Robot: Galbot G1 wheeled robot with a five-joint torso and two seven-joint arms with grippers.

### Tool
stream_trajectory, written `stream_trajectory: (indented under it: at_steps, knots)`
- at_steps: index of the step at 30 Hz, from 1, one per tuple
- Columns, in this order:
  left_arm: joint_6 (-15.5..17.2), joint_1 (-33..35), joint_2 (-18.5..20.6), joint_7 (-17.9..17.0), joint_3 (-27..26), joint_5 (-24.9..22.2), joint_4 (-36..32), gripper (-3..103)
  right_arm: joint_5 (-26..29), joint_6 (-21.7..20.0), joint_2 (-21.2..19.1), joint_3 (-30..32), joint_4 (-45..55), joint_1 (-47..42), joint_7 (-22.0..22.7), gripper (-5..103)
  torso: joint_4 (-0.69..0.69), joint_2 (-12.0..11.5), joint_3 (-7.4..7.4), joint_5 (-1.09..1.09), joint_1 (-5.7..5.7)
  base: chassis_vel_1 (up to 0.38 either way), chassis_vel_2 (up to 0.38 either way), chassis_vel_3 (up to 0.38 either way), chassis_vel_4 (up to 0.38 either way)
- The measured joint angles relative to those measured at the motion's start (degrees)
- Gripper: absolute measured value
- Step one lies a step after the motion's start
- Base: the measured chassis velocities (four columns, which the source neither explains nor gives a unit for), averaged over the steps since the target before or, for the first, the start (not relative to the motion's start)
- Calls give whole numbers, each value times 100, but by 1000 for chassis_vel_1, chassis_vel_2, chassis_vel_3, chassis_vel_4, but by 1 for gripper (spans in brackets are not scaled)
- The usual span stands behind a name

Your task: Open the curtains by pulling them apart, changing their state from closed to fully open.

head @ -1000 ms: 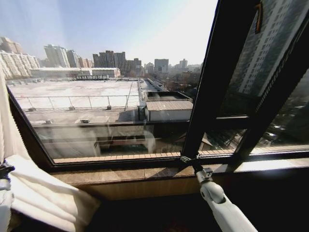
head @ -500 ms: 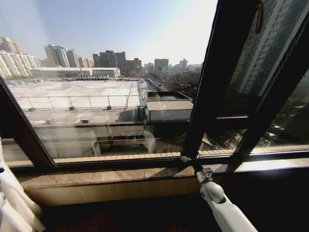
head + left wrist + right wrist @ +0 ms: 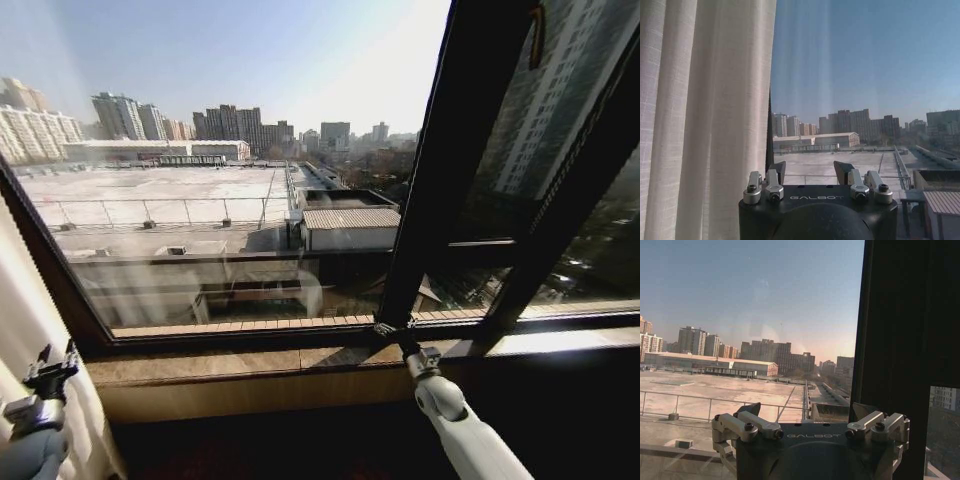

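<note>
One panel of the curtains (image 3: 28,310) hangs as a cream pleated strip at the far left of the window in the head view. In the left wrist view the curtains (image 3: 705,120) are close beside the gripper. My left gripper (image 3: 55,362) is low at the left, just in front of the fabric. There my left gripper (image 3: 810,172) is open, with nothing held between its fingers. My right gripper (image 3: 392,328) is at the window sill by the dark frame post; this right gripper (image 3: 807,412) is open and holds nothing.
A dark window frame post (image 3: 440,170) rises right of centre, with angled bars further right. A brown stone sill (image 3: 260,360) runs under the glass. The dark post (image 3: 905,340) stands close beside my right gripper.
The bunched fabric that lay over my left arm at the lower left has drawn back to the window's left edge. My left gripper now shows free of it. The right arm has not moved.
</note>
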Motion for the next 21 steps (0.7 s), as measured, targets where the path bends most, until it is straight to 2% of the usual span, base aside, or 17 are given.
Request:
stream_trajectory:
  at_steps: [1,2,4,5,6,8,10,11,13,17,21]
  knots:
    - [-67,91,-105,90,76,-66,-158,58,0,0,0,0,0,0,0,100,0,0,0,0,0,0,0,0,0]
    - [-67,91,-105,90,76,-66,-158,58,0,0,0,0,0,0,0,100,0,0,0,0,0,0,0,0,0]
    - [-226,257,-332,246,400,-118,-560,70,0,0,0,0,0,0,0,100,0,0,0,2,0,0,0,0,0]
    - [-232,278,-382,266,495,-142,-652,70,0,0,0,0,0,0,0,100,-1,0,0,1,1,0,0,0,0]
    - [-214,297,-476,256,688,-219,-828,81,0,0,0,0,0,0,0,100,-1,0,0,1,1,0,0,0,0]
    - [-162,303,-527,242,790,-260,-920,81,0,0,0,0,0,0,0,100,-2,0,0,1,0,0,0,0,0]
    - [-83,304,-619,232,973,-312,-1050,92,0,0,0,0,0,0,0,100,-2,0,0,0,0,0,0,0,0]
    - [-83,304,-619,232,973,-312,-1050,92,0,0,0,0,0,0,0,100,-2,0,0,0,0,0,0,0,0]
    - [-66,282,-690,305,1210,-323,-1115,99,0,0,0,0,0,0,0,100,-1,0,0,1,0,0,0,0,0]
    - [-225,242,-726,342,1484,-153,-1085,100,0,0,0,0,0,0,0,100,-1,0,1,0,0,0,0,0,0]
    - [-297,175,-768,177,1597,-41,-1005,100,0,0,0,0,0,0,0,100,-2,0,1,-1,0,0,0,0,0]
